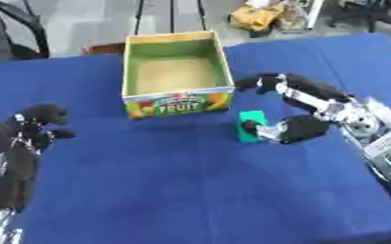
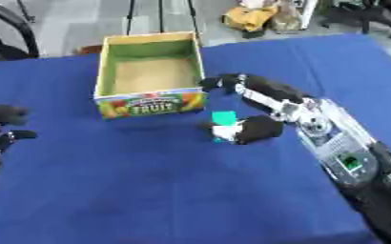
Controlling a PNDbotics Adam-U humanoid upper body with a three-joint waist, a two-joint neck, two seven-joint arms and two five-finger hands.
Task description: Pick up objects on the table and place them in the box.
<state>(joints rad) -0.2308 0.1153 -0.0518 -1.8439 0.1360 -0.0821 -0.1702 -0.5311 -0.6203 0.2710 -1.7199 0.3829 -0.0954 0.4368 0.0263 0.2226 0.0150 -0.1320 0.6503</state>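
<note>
Left eye view: the left hand (image 1: 34, 127) is idling nearest the camera, left of the box (image 1: 176, 71), fingers curled around nothing. The right hand (image 1: 292, 125) is reaching in just right of the box front, thumb and fingers open beside the small green block (image 1: 251, 125) on the blue desk (image 1: 190, 186). Bare cloth is lying open in front of the box.

Right eye view: the green block is sitting just beside the box's front right corner, flat-sided, bright teal.
</note>
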